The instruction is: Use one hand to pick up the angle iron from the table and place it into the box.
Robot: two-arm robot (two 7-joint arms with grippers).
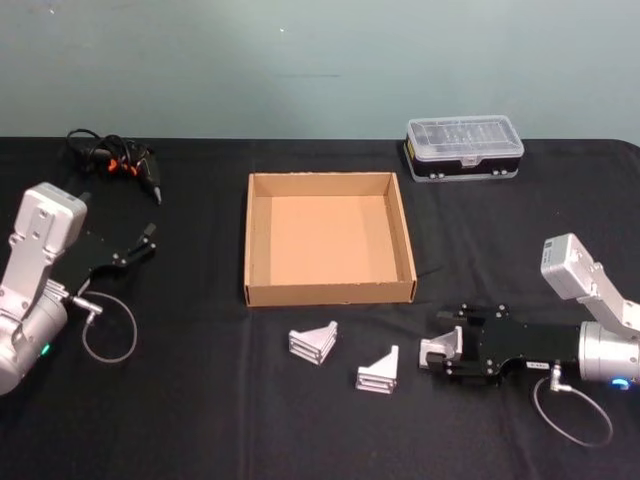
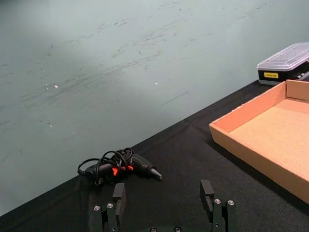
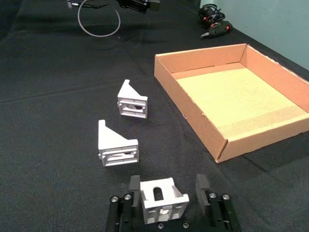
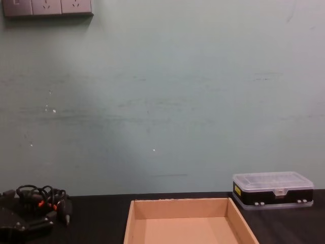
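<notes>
Low at near right of surface [image 1: 200, 420]: right claw [image 1: 432, 356], part open, fingers [image 3: 203, 187] flanking angle iron [image 3: 161, 200]; slim gap on one side, firm pinch not evident. Just to robot's left: middle angle iron [image 1: 379, 371], then far angle iron [image 1: 313, 343], both resting on surface, apart, in front of box [image 1: 330, 292]. Box at mid-surface. Behind it to right: black case with clear lid [image 1: 463, 147]. At left side: left claw [image 1: 148, 240], spread wide, holding nothing. Beyond: black corded tool [image 1: 115, 160].
</notes>
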